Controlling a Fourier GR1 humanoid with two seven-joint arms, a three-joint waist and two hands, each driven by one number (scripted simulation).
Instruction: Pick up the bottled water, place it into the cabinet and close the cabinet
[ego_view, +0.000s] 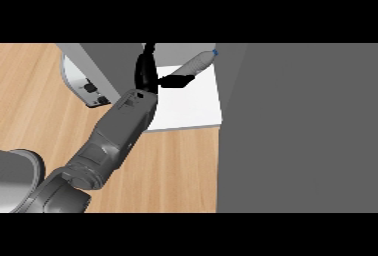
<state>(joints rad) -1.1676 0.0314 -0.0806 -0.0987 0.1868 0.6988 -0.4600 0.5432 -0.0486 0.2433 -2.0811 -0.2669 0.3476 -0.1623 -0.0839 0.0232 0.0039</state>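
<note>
1. One hand (151, 75), on the forearm that comes in from the lower left of the view, reaches far into the open cabinet (192, 107); which arm it is I cannot say for sure, though it looks like the left.
2. Its black fingers stretch up and out, one part pointing right toward the bottled water (197, 62); whether they clasp the bottle or only touch it I cannot tell.
3. The bottled water lies tilted on the cabinet's white floor, blue cap toward the far right, just beside the grey door (295, 130).
4. That placement suggests the bottle is already inside, so release and withdrawal seem the step in hand.
5. The grey door stands open at the right, covering much of the wooden worktop (177, 170); closing remains.
6. A grey appliance (85, 82) sits left of the cabinet.
</note>
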